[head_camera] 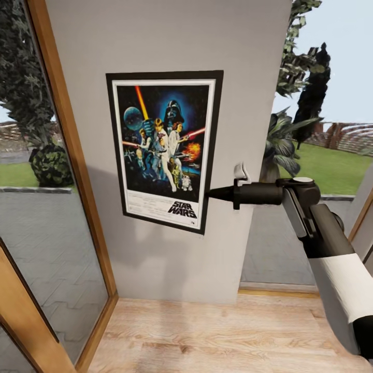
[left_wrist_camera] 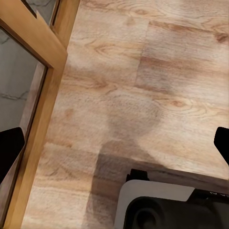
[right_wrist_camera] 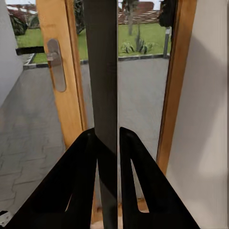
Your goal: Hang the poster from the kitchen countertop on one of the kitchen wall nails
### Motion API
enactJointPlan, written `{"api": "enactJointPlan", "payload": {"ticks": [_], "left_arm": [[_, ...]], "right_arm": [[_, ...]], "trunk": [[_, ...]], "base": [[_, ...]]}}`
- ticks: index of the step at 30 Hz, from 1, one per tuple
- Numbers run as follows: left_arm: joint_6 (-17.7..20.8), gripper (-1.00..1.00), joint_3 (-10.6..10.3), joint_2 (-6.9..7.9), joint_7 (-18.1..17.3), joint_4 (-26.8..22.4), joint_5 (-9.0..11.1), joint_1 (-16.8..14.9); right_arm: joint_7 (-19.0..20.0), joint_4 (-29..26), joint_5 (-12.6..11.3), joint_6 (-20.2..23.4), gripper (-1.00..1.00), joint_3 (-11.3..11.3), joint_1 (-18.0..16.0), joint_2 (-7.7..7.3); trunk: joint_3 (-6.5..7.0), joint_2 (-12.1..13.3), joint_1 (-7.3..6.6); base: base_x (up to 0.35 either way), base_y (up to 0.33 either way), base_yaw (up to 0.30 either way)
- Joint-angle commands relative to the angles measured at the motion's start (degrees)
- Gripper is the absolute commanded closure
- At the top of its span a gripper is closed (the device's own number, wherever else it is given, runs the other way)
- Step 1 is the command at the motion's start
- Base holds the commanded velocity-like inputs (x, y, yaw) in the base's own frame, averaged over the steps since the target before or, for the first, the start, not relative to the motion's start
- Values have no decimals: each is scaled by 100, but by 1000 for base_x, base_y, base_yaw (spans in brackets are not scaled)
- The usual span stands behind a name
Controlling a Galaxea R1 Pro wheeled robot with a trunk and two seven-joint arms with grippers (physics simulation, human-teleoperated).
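Jaws of the right gripper [right_wrist_camera: 107, 143] clamp the poster [head_camera: 165, 150] edge, left jaws apart; hanging step still to come; confirm it seats on the wall [head_camera: 248, 41] before you release.

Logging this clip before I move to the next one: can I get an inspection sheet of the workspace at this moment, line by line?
Surface: pale grey wall panel between wood-framed glass; wooden floor below.
Job's things: poster held in the air in front of the wall, tilted slightly; countertop and wall nails nothing seen.
Clutter: nothing seen.
Grippers: right gripper at the poster's right edge; in the right wrist view its jaws are closed on the dark frame edge. Left gripper points at the floor, jaws wide apart, holding nothing.
Cables: nothing seen.
Surroundings: glass door with metal handle, paved terrace, lawn and plants outside.
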Motion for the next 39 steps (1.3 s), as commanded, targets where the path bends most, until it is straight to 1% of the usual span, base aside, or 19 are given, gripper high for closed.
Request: {"api": "enactJointPlan", "payload": {"ticks": [1, 5, 15, 39], "left_arm": [[-2, -100, 3, -1, 1, -6, -3, 3], [-2, -100, 5, -1, 1, -10, -3, 3], [-2, -100, 8, -1, 1, -12, -3, 3], [-2, -100, 8, -1, 1, -12, -3, 3]], "right_arm": [[-3, 21, -42, 49, 100, 8, -30, -5], [-2, 77, -43, 51, 100, 6, -114, -6], [-2, 93, -44, 52, 100, 7, -143, -8], [-2, 80, -44, 52, 100, 8, -144, -6]], "trunk": [[-1, -3, 2], [-1, -3, 2], [-1, -3, 2], [-1, -3, 2]], "base": [[0, 0, 0], [0, 0, 0], [34, 0, 0], [313, 0, 0]]}}
